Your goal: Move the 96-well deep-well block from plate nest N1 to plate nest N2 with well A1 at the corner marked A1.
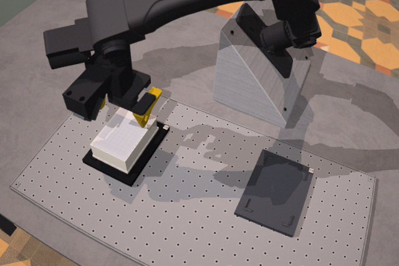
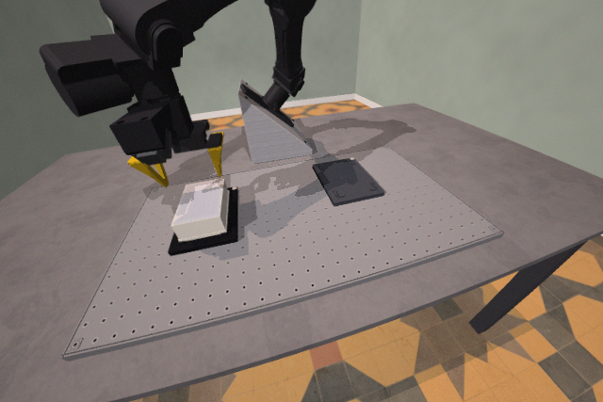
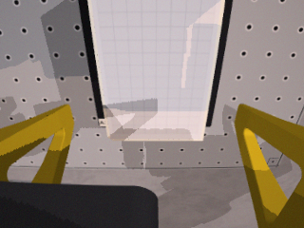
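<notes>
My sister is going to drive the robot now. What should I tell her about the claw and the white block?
Gripper: open wide, holding nothing. It hangs above the near-the-arm end of the block, not touching it; in the wrist view both yellow fingers stand wider than the block.
White deep-well block: sitting flat and upright on the black nest N1.
Nest N2: the grey plate across the perforated board, with nothing on it.
Done: nothing moved so far.
Left: lower over the block, grip it, lift, carry it to N2 and set it flat inside the locators with A1 at the marked corner.
</notes>
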Robot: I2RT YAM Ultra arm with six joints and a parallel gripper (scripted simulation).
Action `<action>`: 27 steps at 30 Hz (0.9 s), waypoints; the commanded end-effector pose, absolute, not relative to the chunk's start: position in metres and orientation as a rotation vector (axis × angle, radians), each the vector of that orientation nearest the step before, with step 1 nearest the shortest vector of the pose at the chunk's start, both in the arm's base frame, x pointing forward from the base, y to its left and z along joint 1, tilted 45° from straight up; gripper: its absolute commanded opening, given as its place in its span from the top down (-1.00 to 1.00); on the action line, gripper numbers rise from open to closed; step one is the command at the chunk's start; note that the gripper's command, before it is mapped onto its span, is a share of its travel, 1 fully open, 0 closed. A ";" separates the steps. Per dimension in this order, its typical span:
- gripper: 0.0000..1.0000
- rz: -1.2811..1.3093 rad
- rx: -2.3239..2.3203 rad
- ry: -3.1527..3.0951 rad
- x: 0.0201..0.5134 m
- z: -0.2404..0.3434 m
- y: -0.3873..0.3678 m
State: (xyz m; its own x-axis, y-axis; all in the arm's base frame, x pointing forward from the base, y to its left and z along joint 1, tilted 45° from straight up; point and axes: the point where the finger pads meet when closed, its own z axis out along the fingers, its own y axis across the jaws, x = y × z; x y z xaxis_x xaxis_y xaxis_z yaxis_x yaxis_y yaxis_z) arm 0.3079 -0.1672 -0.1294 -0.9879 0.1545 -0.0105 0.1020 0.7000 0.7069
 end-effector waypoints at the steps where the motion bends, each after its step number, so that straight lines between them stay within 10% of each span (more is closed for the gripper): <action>1: -1.00 1.150 0.225 2.818 0.309 -0.125 -0.175; 27: -1.00 1.150 0.225 2.817 0.312 -0.139 -0.161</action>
